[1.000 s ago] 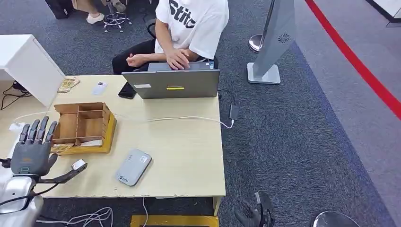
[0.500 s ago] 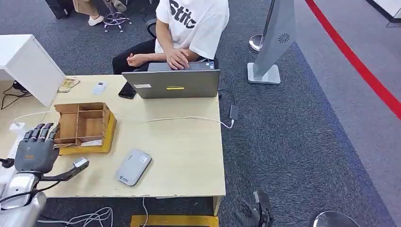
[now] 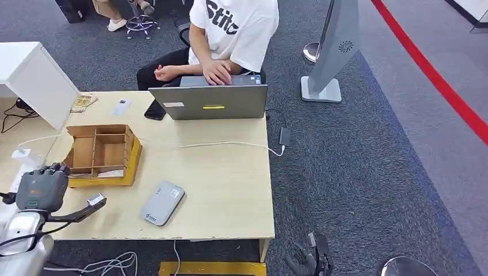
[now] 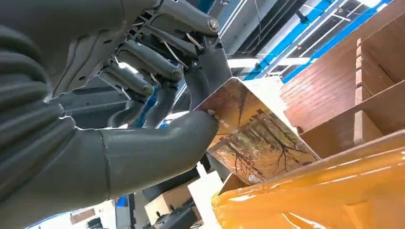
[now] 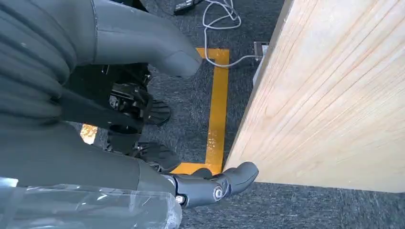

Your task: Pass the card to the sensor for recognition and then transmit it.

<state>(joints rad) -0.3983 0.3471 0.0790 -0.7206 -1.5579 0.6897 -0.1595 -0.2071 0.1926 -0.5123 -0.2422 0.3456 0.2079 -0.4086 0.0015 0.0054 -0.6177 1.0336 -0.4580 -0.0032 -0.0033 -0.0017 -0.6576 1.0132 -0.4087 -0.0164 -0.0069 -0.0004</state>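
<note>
Left hand (image 3: 41, 188) went from fingers spread to curled in the last second, now pinching the picture card (image 4: 248, 129) thumb-to-finger at the wooden tray's (image 3: 103, 150) near corner. Grab looks done; card reader (image 3: 163, 202) next. Right hand (image 5: 143, 181) hangs beside the table (image 5: 334, 95), looks empty, partly hidden.

My left hand (image 3: 40, 190) is dark grey with a small orange mark on its back, on a silver forearm; its ribbed grey cover meets darker fingers (image 4: 143, 62) strung with thin cables.

Grey carpet (image 3: 357, 172), red floor line (image 3: 437, 80), wooden table (image 3: 224, 184)
</note>
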